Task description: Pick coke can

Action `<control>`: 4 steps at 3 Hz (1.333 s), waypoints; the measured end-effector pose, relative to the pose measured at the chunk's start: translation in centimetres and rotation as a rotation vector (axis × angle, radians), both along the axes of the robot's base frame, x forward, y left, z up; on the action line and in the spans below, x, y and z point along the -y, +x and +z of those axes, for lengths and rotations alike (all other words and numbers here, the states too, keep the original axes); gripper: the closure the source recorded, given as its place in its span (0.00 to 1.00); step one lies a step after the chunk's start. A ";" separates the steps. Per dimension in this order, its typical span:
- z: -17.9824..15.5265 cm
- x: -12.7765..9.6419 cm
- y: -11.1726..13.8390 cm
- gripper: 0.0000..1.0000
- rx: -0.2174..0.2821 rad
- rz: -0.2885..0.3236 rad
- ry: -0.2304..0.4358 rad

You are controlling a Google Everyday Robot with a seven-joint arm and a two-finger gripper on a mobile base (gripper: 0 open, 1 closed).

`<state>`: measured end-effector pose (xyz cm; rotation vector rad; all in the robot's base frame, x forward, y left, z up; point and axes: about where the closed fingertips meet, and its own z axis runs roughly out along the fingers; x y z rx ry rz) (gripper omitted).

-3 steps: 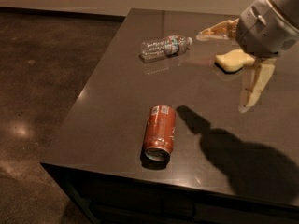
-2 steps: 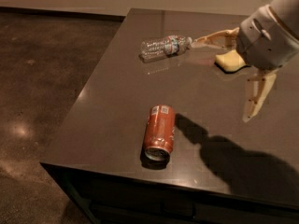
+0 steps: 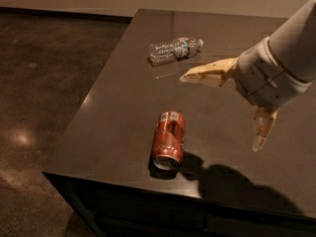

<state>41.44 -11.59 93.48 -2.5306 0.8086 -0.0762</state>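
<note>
The coke can point(image 3: 168, 138) lies on its side near the front edge of the dark table point(image 3: 118, 98), its silver end facing the front. My gripper point(image 3: 222, 110) hangs above the table to the right of the can, open and empty, its two tan fingers spread wide. One finger point(image 3: 207, 75) points left above the can and the other finger point(image 3: 262, 128) points down. The gripper is apart from the can.
A clear plastic water bottle point(image 3: 174, 50) lies on its side at the back of the table. The table's left edge point(image 3: 89, 95) and front edge point(image 3: 148, 181) drop to a dark floor point(image 3: 39, 83). My arm's shadow point(image 3: 232, 186) falls right of the can.
My gripper has moved left and down toward the can, and its fingers now reach closer to it. The can and the bottle have not moved.
</note>
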 end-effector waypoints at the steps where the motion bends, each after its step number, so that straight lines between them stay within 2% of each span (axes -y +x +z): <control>1: -0.8 -1.8 -1.3 0.00 0.097 0.144 -0.063; 2: -1.4 -3.7 -2.0 0.00 0.151 0.244 -0.147; 3: -1.8 -5.2 -2.2 0.00 0.169 0.310 -0.231; 4: -2.6 -6.2 -1.9 0.00 0.152 0.370 -0.318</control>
